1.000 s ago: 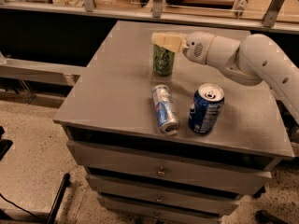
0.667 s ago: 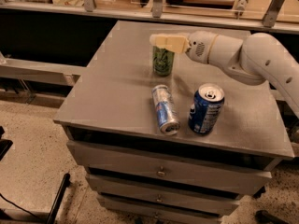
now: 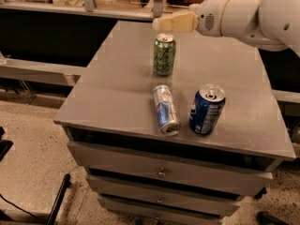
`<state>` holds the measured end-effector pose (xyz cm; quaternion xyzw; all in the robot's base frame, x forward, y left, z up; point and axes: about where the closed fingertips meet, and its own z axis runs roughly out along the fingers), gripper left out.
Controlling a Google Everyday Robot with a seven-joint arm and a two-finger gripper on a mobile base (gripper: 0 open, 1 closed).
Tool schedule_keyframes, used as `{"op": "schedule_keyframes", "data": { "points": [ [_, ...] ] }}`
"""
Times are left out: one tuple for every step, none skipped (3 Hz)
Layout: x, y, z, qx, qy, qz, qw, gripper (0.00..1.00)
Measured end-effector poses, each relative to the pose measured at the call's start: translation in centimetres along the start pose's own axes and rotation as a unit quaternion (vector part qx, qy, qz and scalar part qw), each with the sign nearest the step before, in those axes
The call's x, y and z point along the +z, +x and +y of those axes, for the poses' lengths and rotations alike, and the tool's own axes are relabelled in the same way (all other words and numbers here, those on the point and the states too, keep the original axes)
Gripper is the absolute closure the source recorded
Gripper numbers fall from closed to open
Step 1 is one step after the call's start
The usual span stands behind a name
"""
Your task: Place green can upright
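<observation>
The green can (image 3: pixel 164 54), with mottled green print and a silver top, stands upright on the grey table (image 3: pixel 117 88), near the middle of its far half. My gripper (image 3: pixel 159 25), cream-coloured at the end of the white arm (image 3: pixel 234 15), hovers just above the can's top. A small gap shows between it and the can. Nothing is held in it.
A slim silver-blue can (image 3: pixel 166 109) lies on its side in front of the green can. A blue can (image 3: pixel 206 108) stands upright to its right, near the front edge. Drawers (image 3: pixel 161 172) sit under the tabletop. A dark shelf and rails run behind the table.
My gripper was down at the green can's top and has risen a little, now apart from it. The can stays upright in place. The other cans have not moved.
</observation>
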<state>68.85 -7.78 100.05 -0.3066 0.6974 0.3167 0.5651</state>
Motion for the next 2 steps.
{"op": "schedule_keyframes", "data": {
  "points": [
    [-1.84, -2.09, 0.29, -0.059, 0.003, 0.014, 0.9981, 0.0],
    [-1.84, -2.09, 0.29, -0.059, 0.003, 0.014, 0.9981, 0.0]
  ]
}}
